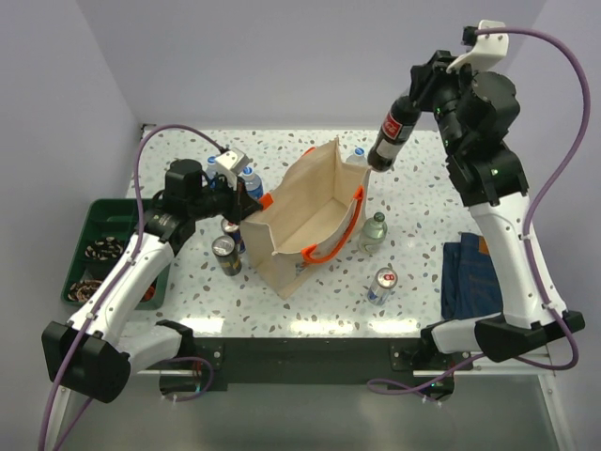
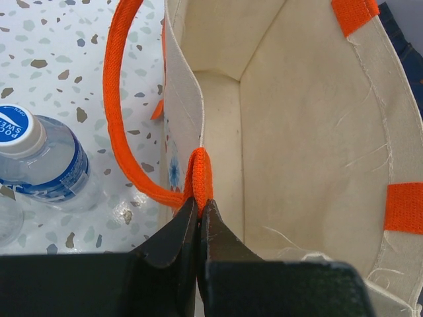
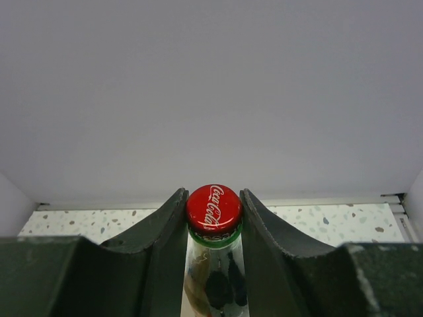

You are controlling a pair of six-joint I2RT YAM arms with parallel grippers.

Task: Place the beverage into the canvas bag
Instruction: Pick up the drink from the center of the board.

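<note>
Above the table's far right, the top view shows the right gripper (image 1: 411, 98) holding the cola bottle (image 1: 391, 133) in the air, jaws clamped at its neck. The bottle's long axis tilts, cap up toward the arm and base down-left, near the far right corner of the upright canvas bag (image 1: 305, 211). The left gripper (image 1: 249, 201) meets the bag's left rim. The table (image 1: 423, 202) is speckled terrazzo and the walls (image 1: 282, 56) are pale.

In the left wrist view, the left gripper (image 2: 198, 206) is pinched shut on the orange handle (image 2: 199, 173) at the bag (image 2: 297, 132) rim.

In the right wrist view, the fingers (image 3: 165, 224) flank the red cap (image 3: 213, 207), which faces the camera.
</note>
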